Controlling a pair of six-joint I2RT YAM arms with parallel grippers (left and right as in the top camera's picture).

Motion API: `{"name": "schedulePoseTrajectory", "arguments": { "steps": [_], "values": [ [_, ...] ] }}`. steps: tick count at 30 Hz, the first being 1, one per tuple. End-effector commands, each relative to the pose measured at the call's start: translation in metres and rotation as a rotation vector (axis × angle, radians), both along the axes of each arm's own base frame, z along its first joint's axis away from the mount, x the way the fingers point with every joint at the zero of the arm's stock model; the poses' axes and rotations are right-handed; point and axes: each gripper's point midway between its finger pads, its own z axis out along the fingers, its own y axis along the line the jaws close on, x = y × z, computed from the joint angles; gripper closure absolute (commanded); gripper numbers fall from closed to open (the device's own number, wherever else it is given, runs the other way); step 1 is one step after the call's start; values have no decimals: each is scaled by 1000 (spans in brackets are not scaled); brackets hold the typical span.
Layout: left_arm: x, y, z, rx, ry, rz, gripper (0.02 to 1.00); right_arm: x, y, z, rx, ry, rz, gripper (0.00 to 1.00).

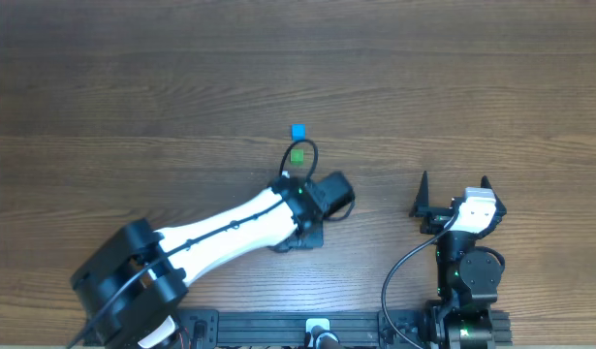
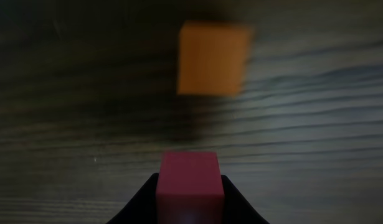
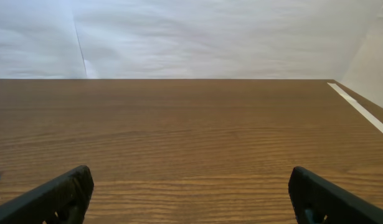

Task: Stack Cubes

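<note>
My left gripper (image 2: 190, 184) is shut on a red cube (image 2: 190, 169), held a little above the table. An orange cube (image 2: 213, 58) lies on the wood just beyond the red one, apart from it. From above, the left arm slants in to the table's middle, and its gripper (image 1: 315, 197) points downward. Just beyond it sit a green cube (image 1: 298, 155) and, a small gap beyond its far side, a blue cube (image 1: 298, 132). My right gripper (image 1: 454, 184) stands open at the right with nothing between its fingers (image 3: 60, 194).
The brown wooden table (image 1: 133, 87) has free room at the far side and on the left. A white wall rises behind its far edge in the right wrist view. A black cable (image 1: 302, 160) loops from the left wrist over the green cube.
</note>
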Motion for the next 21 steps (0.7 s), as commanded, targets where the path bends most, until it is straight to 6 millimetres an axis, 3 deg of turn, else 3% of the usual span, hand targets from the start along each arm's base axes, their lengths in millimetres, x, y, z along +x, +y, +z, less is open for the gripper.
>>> {"name": "schedulePoseTrajectory", "arguments": {
  "steps": [1, 6, 10, 21],
  "values": [
    [44, -15, 59, -91, -115, -25, 978, 0, 3, -1, -1, -1, 15, 9],
    [74, -10, 96, -103, -158, -8, 982, 0, 3, -1, -1, -1, 15, 7],
    [93, -7, 101, -89, -155, -4, 980, 0, 3, -1, -1, -1, 15, 7],
    [97, -3, 53, 27, -36, 13, 978, 0, 3, -1, -1, -1, 15, 9]
  ]
}}
